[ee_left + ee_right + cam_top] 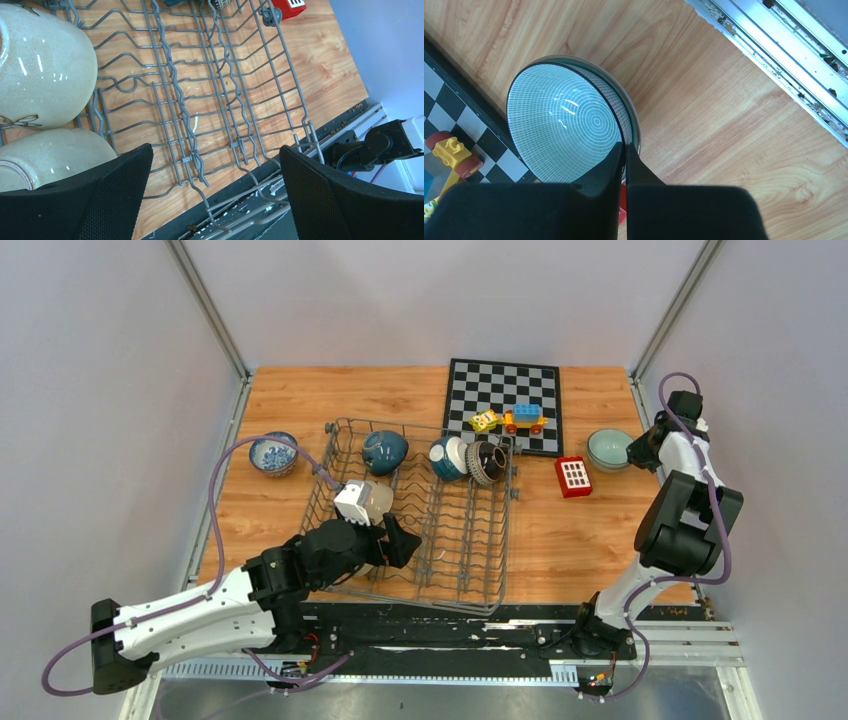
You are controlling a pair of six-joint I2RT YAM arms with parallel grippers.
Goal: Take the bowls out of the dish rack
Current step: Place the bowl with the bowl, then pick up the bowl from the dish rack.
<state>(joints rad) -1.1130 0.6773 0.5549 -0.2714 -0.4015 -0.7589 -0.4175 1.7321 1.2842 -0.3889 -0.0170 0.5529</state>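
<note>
From above, the dish rack point(470, 560) sits mid-table with a teal bowl point(385, 451), a blue and white bowl point(447, 458) and a dark striped bowl point(488, 462) on edge along its far side. A beige bowl point(377, 502) lies just by the left gripper point(402, 540). A patterned bowl point(273, 453) rests on the table left of the rack, and a pale green bowl point(606, 448) rests right of the chessboard point(502, 390), with the right gripper point(640, 453) at its edge. In the left wrist view the left gripper point(215, 150) is spread wide and empty over the rack wires point(200, 100); the beige bowl point(45, 65) and a second beige bowl point(55, 155) lie just to one side. In the right wrist view the right gripper point(624, 150) is pinched nearly closed on the pale green bowl's point(564, 120) near rim, one finger inside and one outside. These bowls look glazed, hard, slick and weighty for their size, and likely to chip against wire. The rim is probably the best place to grip, lifting straight up.
</note>
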